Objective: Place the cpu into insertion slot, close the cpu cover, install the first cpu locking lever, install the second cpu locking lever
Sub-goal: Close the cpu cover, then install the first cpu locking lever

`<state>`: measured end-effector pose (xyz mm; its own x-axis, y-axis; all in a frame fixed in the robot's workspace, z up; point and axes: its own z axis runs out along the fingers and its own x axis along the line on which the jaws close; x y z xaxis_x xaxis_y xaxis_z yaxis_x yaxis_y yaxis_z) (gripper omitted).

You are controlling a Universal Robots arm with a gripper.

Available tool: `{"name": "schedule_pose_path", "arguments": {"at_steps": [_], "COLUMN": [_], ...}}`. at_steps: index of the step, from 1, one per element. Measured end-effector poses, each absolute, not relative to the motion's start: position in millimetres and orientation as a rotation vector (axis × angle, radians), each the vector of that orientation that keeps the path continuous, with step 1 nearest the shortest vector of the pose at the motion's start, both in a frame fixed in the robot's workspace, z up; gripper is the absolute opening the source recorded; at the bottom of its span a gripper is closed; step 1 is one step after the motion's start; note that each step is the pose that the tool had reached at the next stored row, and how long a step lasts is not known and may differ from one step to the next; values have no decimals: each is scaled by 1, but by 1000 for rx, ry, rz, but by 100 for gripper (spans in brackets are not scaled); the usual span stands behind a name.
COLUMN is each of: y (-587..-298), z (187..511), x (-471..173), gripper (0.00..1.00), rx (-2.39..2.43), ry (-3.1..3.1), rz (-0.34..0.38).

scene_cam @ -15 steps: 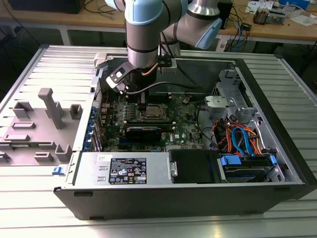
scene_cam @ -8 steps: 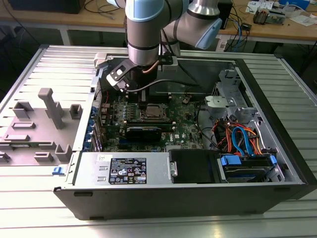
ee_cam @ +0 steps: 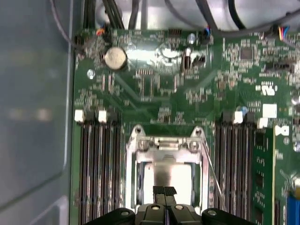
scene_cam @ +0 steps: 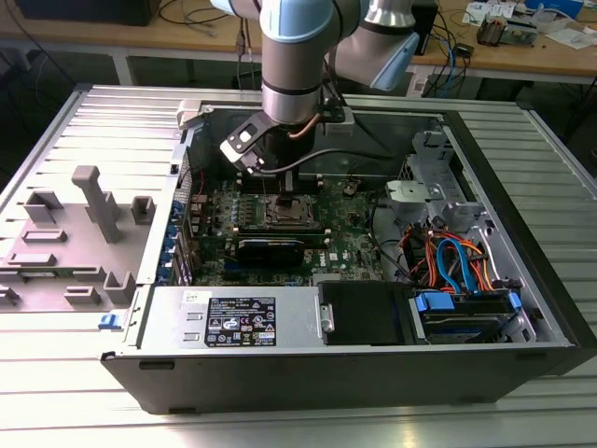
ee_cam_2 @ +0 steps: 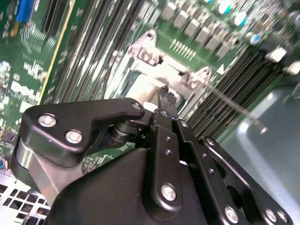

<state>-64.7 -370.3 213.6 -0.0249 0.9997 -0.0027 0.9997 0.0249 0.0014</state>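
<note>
We see the arm (scene_cam: 294, 56) reaching straight down into the open case (scene_cam: 550, 280), tool over the slot (scene_cam: 287, 213) near the middle of the board (ee_cam: 154, 89).

The gripper (ee_cam: 164, 191) has its two fingertips pressed together, with nothing visible between them. The tips sit right at the near edge of the cover's window. We can't tell if they actually touch metal.

The cpu (ee_cam: 168, 176) is seated in the slot, its dull grey top showing through the window. The cover (ee_cam: 165, 146) lies flat over it, frame around the chip on all sides we can see (the near edge is hidden behind the fingers).

One lever (ee_cam_2: 234, 105) is not latched. It's a thin wire rod running out from the socket corner, slanting across the memory slots (ee_cam: 98, 168) on that side, its bent end free above them. In the first wrist view the same rod angles away from the cover edge. We can't make out the other lever.

Memory slots flank the socket on both sides. In the exterior view the graphics card (scene_cam: 270, 249) lies just in front of the socket, apart from the gripper. The grey fixture (scene_cam: 93, 201) sits outside the case, on the exterior view's left.
</note>
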Motion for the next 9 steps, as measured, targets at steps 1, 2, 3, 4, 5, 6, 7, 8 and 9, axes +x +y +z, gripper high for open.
{"name": "schedule_pose_path", "arguments": {"at_steps": [1,2,3,4,5,6,7,8,9], "y": [-370,-370,-370,-370,-370,-370,-370,-370,-370], "z": [214,214,214,214,214,214,214,214,214], "x": [-63,-63,-63,-63,-63,-63,-63,-63,-63], "gripper": [11,11,11,11,11,11,11,11,11], "rx": [2191,2191,2192,2192,2192,2192,2192,2192,2191], "ry": [2247,2247,2247,2247,2247,2247,2247,2247,2247], "rz": [-1,-1,-1,-1,-1,-1,-1,-1,-1]}}
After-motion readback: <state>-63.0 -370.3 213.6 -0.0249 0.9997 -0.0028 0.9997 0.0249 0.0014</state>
